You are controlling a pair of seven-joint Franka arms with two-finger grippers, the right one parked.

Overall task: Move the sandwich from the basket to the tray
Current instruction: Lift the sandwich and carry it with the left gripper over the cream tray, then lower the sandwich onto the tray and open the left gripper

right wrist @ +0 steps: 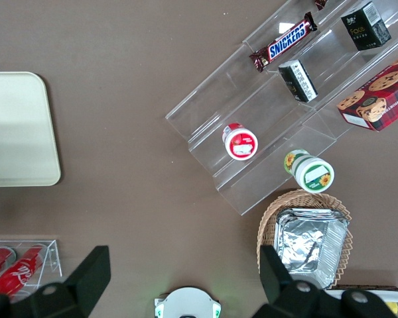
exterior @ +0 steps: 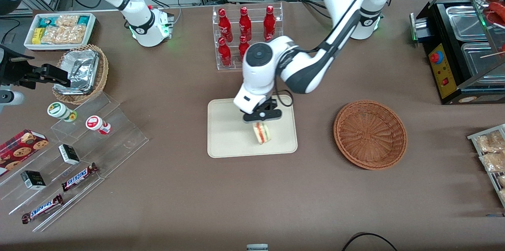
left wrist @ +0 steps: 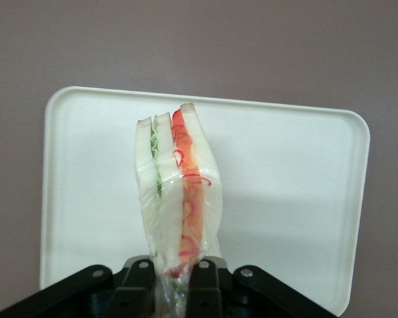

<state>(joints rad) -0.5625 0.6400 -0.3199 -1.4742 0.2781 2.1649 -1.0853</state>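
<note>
Sandwich (left wrist: pixel 176 199) hangs from the tool (left wrist: pixel 176 278), whose fingers are clamped on the crimped end of the clear wrap, so the wedge points down over the tray (left wrist: pixel 292 192). In the front view the sandwich (exterior: pixel 262 133) sits over the middle of the tray (exterior: pixel 225 136), held clear above its surface, not touching it.

The step in hand looks like the set-down. To do it well, the tool (exterior: pixel 261 122) should lower until the wedge's end rests on the tray, then part its fingers fully before rising, since the wrap is thin and may cling to a pad. Standing on a narrow edge, the wedge will likely tip onto a bread face when released; there is tray on every side of it, so a tip should stay inside the rim.

The basket (exterior: pixel 370 134) lies on the bench (exterior: pixel 236 203) toward the working arm's end, well apart from the tray, with nothing in it. The tray carries nothing yet. Toward the parked arm's end, a lighter basket (exterior: pixel 100 73) holds a foil container (exterior: pixel 79 70), and a white bin (exterior: pixel 88 22) holds snack packets.
</note>
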